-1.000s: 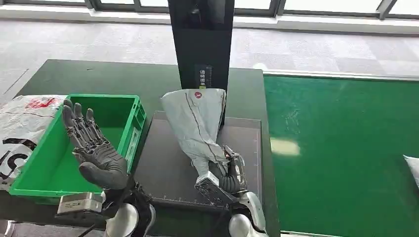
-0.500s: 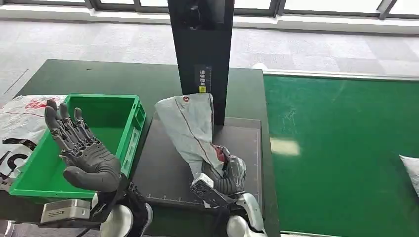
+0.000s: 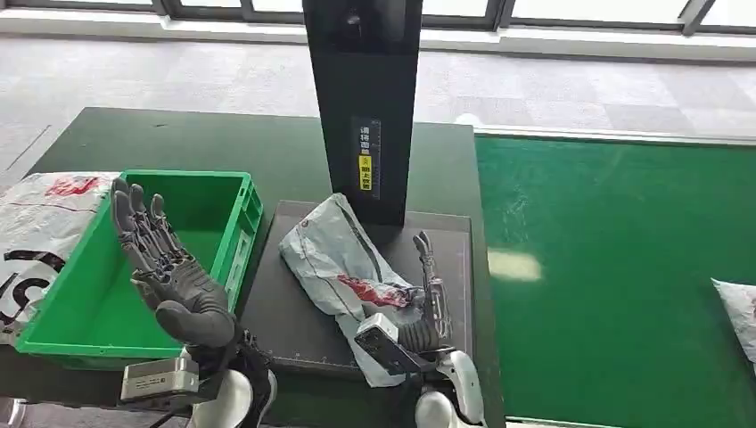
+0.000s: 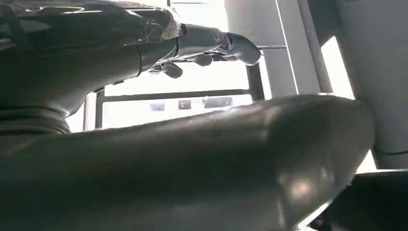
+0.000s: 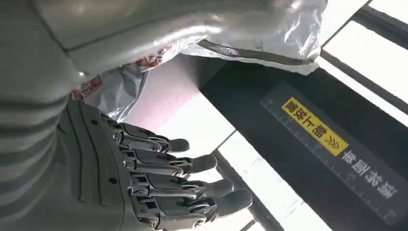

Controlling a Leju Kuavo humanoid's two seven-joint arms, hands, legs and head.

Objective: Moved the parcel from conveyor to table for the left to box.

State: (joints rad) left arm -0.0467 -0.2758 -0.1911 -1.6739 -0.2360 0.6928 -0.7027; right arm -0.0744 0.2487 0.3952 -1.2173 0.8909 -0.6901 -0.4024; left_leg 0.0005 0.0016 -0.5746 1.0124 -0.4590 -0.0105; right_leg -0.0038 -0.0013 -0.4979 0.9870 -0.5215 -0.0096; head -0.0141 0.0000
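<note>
The grey plastic parcel (image 3: 328,257) with a red mark lies flat and crumpled on the dark mat (image 3: 290,312) in the middle of the table. My right hand (image 3: 421,308) rests at the parcel's near right end, its fingers (image 3: 431,276) stretched straight and away from the bag; it holds nothing. The right wrist view shows those fingers (image 5: 183,178) side by side, with the parcel (image 5: 269,33) beside the thumb. My left hand (image 3: 168,272) is raised palm up and open over the near right corner of the green box (image 3: 227,183). The left wrist view shows its thick thumb (image 4: 192,159).
A black upright post (image 3: 361,98) with a yellow label stands behind the mat. The green conveyor (image 3: 606,267) runs on the right, with another pale parcel (image 3: 738,308) at its edge. A white printed bag (image 3: 40,214) lies left of the box.
The parcel went from standing upright in my right hand to lying flat on the mat. My right hand's fingers opened and let go. The left hand shifted only slightly.
</note>
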